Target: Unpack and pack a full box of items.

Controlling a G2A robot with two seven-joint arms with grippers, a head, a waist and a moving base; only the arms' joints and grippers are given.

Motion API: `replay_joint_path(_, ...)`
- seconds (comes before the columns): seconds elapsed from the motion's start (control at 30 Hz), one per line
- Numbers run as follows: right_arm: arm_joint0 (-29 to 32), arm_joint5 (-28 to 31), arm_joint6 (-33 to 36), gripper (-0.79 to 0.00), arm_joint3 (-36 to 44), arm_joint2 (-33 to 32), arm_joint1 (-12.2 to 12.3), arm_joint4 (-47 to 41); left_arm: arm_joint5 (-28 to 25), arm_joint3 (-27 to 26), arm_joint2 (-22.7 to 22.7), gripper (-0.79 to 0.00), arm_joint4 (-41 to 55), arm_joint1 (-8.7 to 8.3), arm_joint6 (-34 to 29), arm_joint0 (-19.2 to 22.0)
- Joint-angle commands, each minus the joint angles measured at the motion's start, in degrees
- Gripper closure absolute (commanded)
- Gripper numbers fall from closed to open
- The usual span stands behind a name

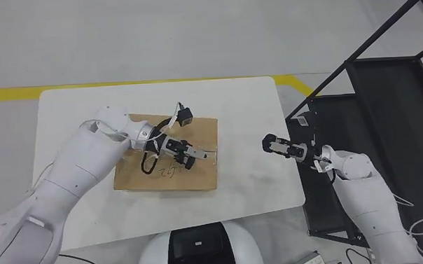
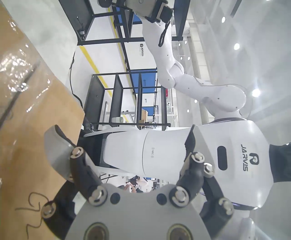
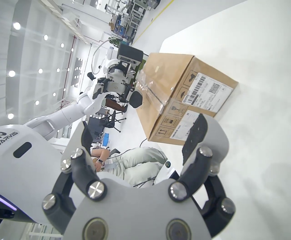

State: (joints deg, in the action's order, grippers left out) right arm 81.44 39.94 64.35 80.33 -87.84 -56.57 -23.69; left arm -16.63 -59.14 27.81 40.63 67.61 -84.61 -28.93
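Observation:
A closed brown cardboard box (image 1: 199, 176) lies on the white table (image 1: 245, 103), left of centre. Clear tape (image 3: 147, 88) runs along its top seam, and a black scribble (image 2: 31, 204) is drawn on the lid. My left gripper (image 1: 197, 158) hangs low over the box's top near its right edge, open and holding nothing; its fingers (image 2: 56, 145) stand wide apart beside the lid (image 2: 27, 136). My right gripper (image 1: 269, 144) is above bare table to the right of the box, open and empty, facing the box's labelled side (image 3: 195, 91). The box's contents are hidden.
A black metal rack (image 1: 369, 119) stands just off the table's right edge, close behind my right arm. Bare tabletop (image 3: 250, 68) lies between the box and the right gripper, and along the table's far side.

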Motion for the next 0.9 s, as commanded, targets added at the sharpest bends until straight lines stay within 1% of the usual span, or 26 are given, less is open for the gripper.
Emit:
replay_joint_path(0.0, 0.3, 0.3, -0.3, -0.785, -0.2, 0.0, 0.4, -0.2, -0.3, 1.1, -0.9, -0.785, -0.3, 1.23, 0.7, 0.6)
replay_joint_path(0.13, 0.8, 0.9, -0.9, -0.785, -0.1, 0.6, 1.2, -0.6, -1.8, 4.1, -2.5, -0.785, -1.2, 3.58, 0.6, 1.9)
replay_joint_path(0.27, 0.8, 1.4, -1.4, -0.785, 0.4, 1.7, 2.0, -0.4, -2.6, 8.5, -2.9, -0.785, -1.3, 5.43, 1.7, 3.0)
replay_joint_path(0.37, 0.5, 1.8, -1.8, -0.785, 0.5, 2.7, 2.5, -0.7, -2.5, 11.9, -2.6, -0.785, -1.1, 6.29, 2.0, 3.7)
replay_joint_path(0.47, -0.2, 2.1, -2.1, -0.785, 0.8, 3.9, 2.9, -0.8, -2.9, 14.8, -1.7, -0.785, -0.8, 6.62, 0.8, 4.2)
replay_joint_path(0.57, -0.7, 2.4, -2.4, -0.785, 0.9, 4.9, 3.4, -1.0, -2.3, 17.0, -0.5, -0.785, -0.4, 6.39, -0.8, 4.6)
replay_joint_path(0.63, -1.0, 2.6, -2.6, -0.785, 1.1, 5.7, 3.7, -1.2, -1.6, 17.8, 0.3, -0.785, -0.9, 5.8, -1.4, 4.3)
replay_joint_path(0.77, -1.7, 3.0, -3.0, -0.785, 0.8, 7.1, 4.3, -1.5, -1.0, 17.4, 2.1, -0.785, -3.2, 4.07, -2.0, 3.5)
replay_joint_path(0.87, -2.4, 3.3, -3.3, -0.785, 0.7, 8.2, 4.6, -1.7, -1.0, 15.7, 3.7, -0.785, -5.5, 2.33, -2.0, 2.5)
